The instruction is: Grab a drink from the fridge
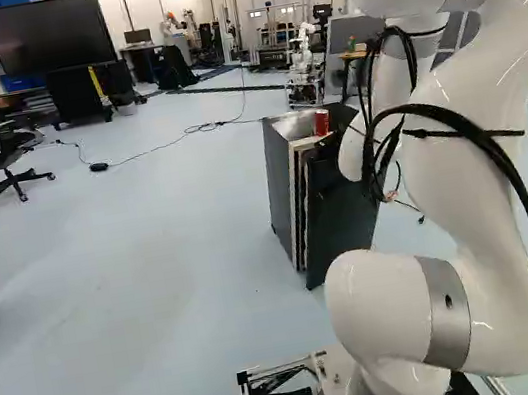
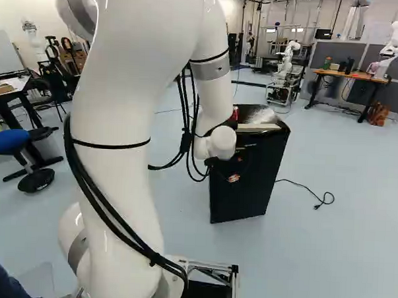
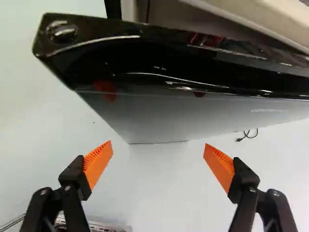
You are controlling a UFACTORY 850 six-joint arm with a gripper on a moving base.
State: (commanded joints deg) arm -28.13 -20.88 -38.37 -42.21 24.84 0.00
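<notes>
The small black fridge with a glossy front (image 2: pixel 250 191) stands right of the middle in the left base view, and just right of the middle in the right base view, close beyond the end of the white jointed arm (image 2: pixel 126 152). A red cylindrical can (image 1: pixel 322 123) rests on its top, near crumpled clear plastic (image 2: pixel 262 115). That can is the only drink I can make out; whether more are inside is hidden

In the wrist view the black two-fingered gripper (image 3: pixel 158 146) is released, its orange ridged pads (image 3: pixel 97 162) spread wide with nothing between them. Ahead of it runs the shiny black upper edge of the door (image 3: pixel 159 63), with a pale strip beyond. The door may be slightly ajar, though I cannot tell for certain

I judge the step in hand to be dealing with the door, before any drink is gripped. The next move probably calls for bringing one finger to the door's free edge and drawing it outward gently, leaving room for the swing. A hard push could shut the door or rock the can above. If that can is the drink wanted, the gripper should instead rise and come around it
</notes>
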